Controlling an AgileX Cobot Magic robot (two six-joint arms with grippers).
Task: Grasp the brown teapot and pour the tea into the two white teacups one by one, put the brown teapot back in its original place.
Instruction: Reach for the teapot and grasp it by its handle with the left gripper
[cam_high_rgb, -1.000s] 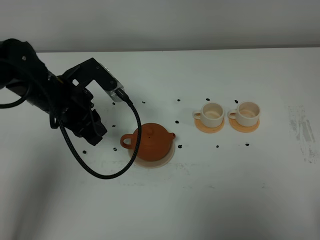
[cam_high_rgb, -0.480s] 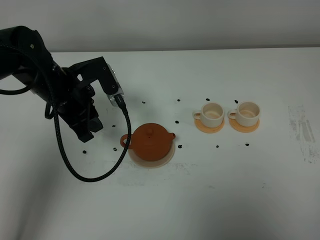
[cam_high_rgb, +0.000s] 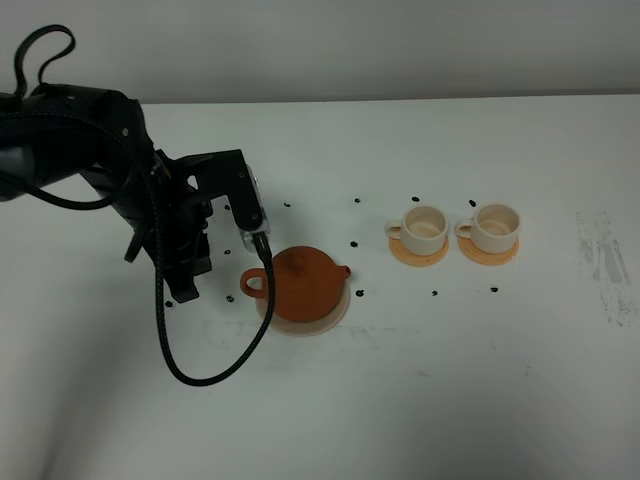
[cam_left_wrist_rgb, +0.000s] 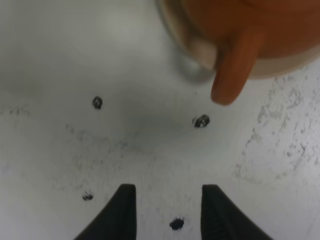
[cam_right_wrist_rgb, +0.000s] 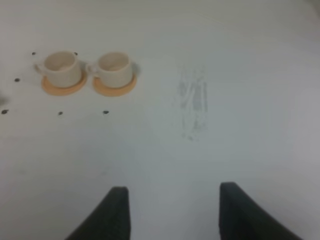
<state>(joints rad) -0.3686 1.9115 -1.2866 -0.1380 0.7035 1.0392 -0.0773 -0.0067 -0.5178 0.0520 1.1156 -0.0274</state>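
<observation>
The brown teapot (cam_high_rgb: 305, 283) sat on its pale beige coaster (cam_high_rgb: 300, 328), left of centre on the white table (cam_high_rgb: 400, 400). Its loop handle (cam_left_wrist_rgb: 232, 70) was turned left and its spout (cam_high_rgb: 343, 271) aimed right at the cups, an arrangement that seemed meant for a grasp from the left side. The left gripper (cam_left_wrist_rgb: 170, 214) hovered just left of the handle, apart from it. Its jaws were parted with only bare tabletop between them, and the handle lay ahead of the gap, probably lined up for a pinch. The two white teacups (cam_high_rgb: 427, 224) stood side by side to the right, each on a small orange coaster (cam_high_rgb: 418, 256), handles turned left, well apart from the pot. The right gripper (cam_right_wrist_rgb: 175, 215) hung over bare table further right, jaws spread and empty, apparently kept clear.
</observation>
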